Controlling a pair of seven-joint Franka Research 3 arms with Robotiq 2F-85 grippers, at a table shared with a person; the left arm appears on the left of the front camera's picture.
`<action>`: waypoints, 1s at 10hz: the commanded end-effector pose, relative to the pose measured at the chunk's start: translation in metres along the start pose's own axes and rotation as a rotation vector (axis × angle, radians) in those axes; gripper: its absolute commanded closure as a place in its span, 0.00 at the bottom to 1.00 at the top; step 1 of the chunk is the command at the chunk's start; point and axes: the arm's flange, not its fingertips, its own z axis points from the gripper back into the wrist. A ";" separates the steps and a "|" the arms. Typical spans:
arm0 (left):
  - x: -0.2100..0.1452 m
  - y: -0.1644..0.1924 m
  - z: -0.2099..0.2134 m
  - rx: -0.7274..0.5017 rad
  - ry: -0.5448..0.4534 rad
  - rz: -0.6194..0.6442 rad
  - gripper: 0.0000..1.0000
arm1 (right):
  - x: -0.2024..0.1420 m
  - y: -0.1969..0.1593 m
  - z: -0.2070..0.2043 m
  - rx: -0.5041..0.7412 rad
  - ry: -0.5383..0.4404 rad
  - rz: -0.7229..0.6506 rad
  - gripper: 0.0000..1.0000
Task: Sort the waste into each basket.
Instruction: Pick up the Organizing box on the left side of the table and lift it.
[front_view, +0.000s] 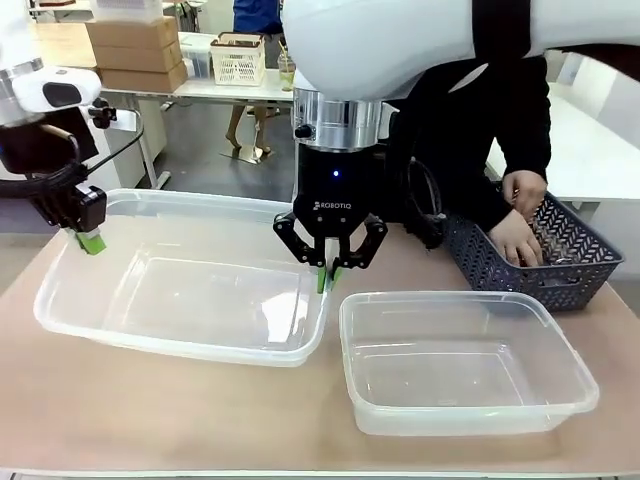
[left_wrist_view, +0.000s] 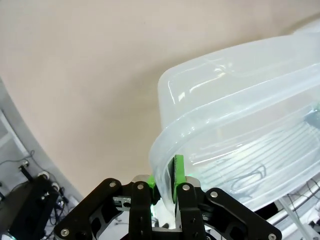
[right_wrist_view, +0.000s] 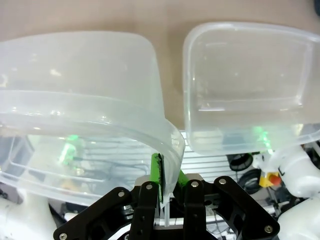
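While my left claw (front_view: 90, 242) is pinching the larger clear tub (front_view: 170, 347) at its far-left corner and my right claw (front_view: 330, 272) is clamping its right rim, I am judging that the baskets are being placed and sorting is not yet beginning. Next I am needing to settle it level, left of the smaller tub (front_view: 470, 420), then release. The waste is probably lying in the grey lattice basket (front_view: 480, 270) at far right (the person's hands (front_view: 515, 240) are covering it).
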 end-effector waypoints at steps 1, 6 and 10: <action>0.015 -0.021 0.009 -0.088 0.004 0.101 0.94 | 0.015 -0.025 0.003 -0.022 0.035 -0.015 0.94; 0.085 -0.066 0.005 -0.112 0.226 0.255 0.94 | 0.067 -0.106 0.025 -0.148 0.152 -0.015 0.94; 0.120 -0.083 -0.010 -0.094 0.293 0.232 0.94 | 0.076 -0.096 -0.012 -0.191 0.160 -0.032 0.94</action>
